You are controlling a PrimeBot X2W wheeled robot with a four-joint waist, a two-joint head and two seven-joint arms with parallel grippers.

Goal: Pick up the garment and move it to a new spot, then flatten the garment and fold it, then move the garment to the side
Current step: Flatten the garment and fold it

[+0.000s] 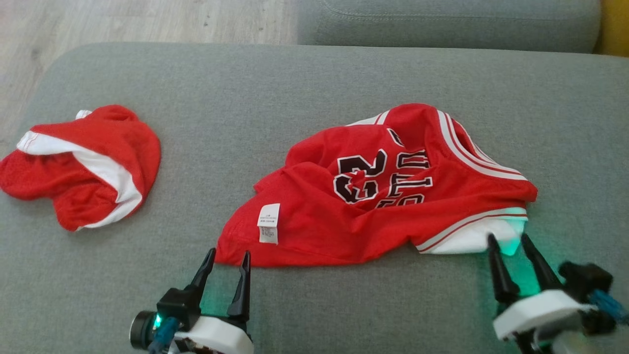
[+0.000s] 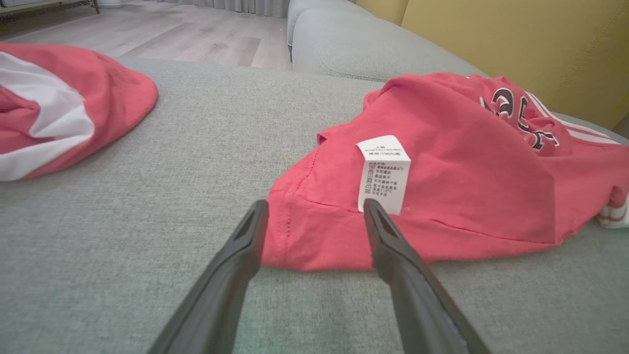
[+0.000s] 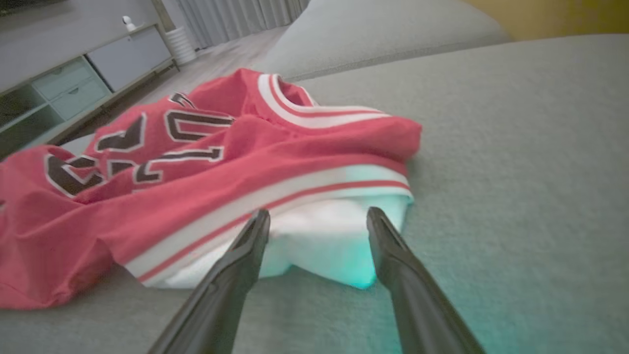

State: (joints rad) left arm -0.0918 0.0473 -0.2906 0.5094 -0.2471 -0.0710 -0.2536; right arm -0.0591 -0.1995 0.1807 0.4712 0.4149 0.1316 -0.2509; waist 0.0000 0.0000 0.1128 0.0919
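Loosely rumpled red jersey point(image 1: 319, 231), white tag point(image 1: 268, 223) showing, left fingers point(image 1: 242, 290) and right fingers point(image 1: 498, 268) spread, empty

Spread right hand point(image 3: 318, 212) at crumpled red garment point(image 3: 275, 152)

**Readable text: one number, rest illegible**

Red jersey point(image 1: 314, 231) carries a black, white-outlined "23" point(image 1: 361, 178), sideways in the head view. The block letters point(image 1: 410, 183) beside it are creased and folded, so the word can't be read. White care label point(image 2: 384, 173) near the hem has several lines of tiny print, too fine to read.
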